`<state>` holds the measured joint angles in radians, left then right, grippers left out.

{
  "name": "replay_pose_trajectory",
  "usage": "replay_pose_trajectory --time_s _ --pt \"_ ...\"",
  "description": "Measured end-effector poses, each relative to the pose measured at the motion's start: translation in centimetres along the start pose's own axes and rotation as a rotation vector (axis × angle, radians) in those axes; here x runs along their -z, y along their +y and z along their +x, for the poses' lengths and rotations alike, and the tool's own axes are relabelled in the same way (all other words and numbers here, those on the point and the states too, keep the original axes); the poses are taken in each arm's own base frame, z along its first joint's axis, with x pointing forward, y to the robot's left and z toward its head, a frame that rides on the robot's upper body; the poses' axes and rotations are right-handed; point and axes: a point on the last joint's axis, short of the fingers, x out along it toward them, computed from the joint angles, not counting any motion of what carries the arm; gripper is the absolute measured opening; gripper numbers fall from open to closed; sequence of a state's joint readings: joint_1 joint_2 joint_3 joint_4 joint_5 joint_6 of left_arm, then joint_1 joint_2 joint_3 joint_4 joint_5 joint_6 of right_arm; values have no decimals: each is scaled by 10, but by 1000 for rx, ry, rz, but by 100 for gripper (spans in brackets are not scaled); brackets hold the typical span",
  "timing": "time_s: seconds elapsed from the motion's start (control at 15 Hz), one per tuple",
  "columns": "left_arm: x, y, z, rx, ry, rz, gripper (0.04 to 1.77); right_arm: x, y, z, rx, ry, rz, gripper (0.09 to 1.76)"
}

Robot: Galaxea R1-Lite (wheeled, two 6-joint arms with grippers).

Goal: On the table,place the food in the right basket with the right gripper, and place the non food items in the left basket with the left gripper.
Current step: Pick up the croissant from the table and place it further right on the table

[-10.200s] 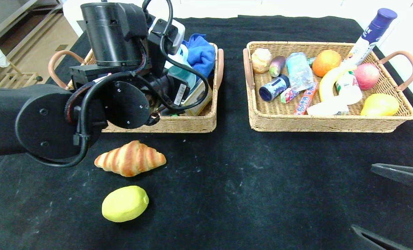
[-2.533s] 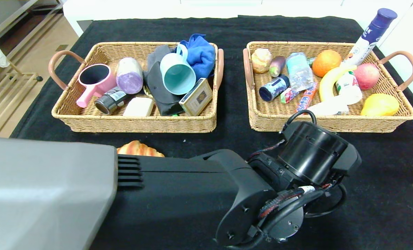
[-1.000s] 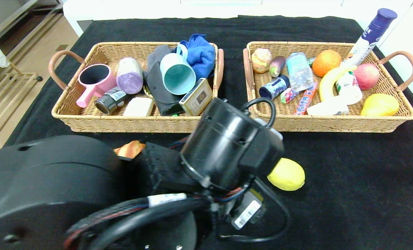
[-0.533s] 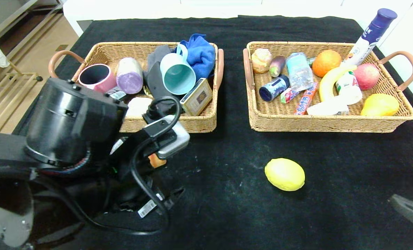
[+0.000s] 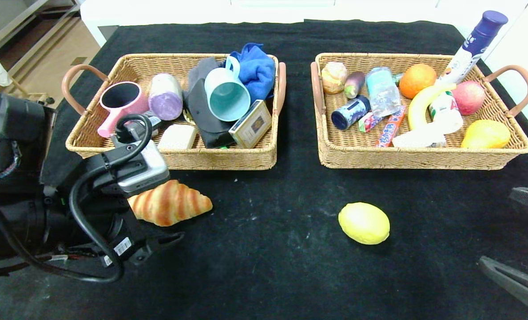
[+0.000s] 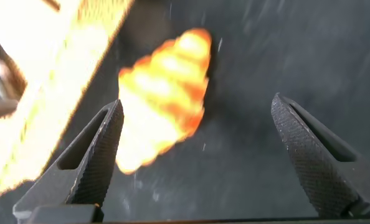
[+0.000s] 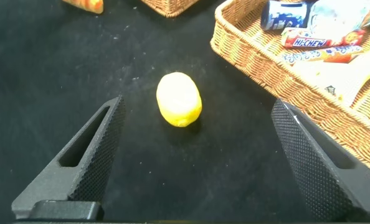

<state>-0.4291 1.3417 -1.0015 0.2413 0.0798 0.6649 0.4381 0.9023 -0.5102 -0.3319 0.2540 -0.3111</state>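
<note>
Starting on the left, the left gripper (image 5: 157, 242) sits low over the table (image 5: 264, 275), just in front of the left basket (image 5: 113, 153). Its two fingers are spread wide and hold nothing. A moment ago this arm was stretched far across the middle, and now it has pulled back to its own side.

Next to it lies the croissant (image 5: 170, 203), close by the gripper's grey box. In the left wrist view the croissant (image 6: 163, 106) shows ahead of the wide fingers, nearer one finger than the other. It has not moved from where it lay a while ago.

The left basket is full of things that are not food: a pink cup (image 5: 121, 103), the purple roll (image 5: 165, 96), the pale blue mug (image 5: 226, 95), a blue cloth (image 5: 257, 66) and the flat card box (image 5: 251, 123).

Now the big change. The lemon (image 5: 364, 223) used to lie on the left, below the croissant. Now it rests on the cloth in front of the right basket (image 5: 423, 155). I think that puts it within easy reach of the right arm, which is the one meant to carry food.

Far right, the right gripper (image 7: 197, 158) waits well above the table, fingers wide and empty, with the lemon (image 7: 179, 99) lying ahead between them. Lemon and croissant both have to go into the right basket.
</note>
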Motion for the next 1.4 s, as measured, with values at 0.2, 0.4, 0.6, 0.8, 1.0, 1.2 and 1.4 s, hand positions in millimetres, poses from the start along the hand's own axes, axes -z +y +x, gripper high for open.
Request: replay_pose_trajectory --time_s 0.2,0.4,0.6,0.8,1.0,1.2,1.4 --pt "6 8 4 -3 23 10 171 0 0 1 -1 3 1 171" --pt "10 17 13 -23 54 27 171 1 0 1 -5 5 2 171" --pt "11 23 22 -12 72 46 172 1 1 1 -14 5 2 171" --pt "12 25 28 15 69 104 172 1 2 1 -16 4 2 171" --pt "14 26 34 24 83 107 172 1 2 1 -16 3 1 171" --pt "14 27 41 29 92 105 172 2 2 2 -18 6 1 171" --pt "12 29 45 30 95 105 172 2 2 2 -19 8 1 171"
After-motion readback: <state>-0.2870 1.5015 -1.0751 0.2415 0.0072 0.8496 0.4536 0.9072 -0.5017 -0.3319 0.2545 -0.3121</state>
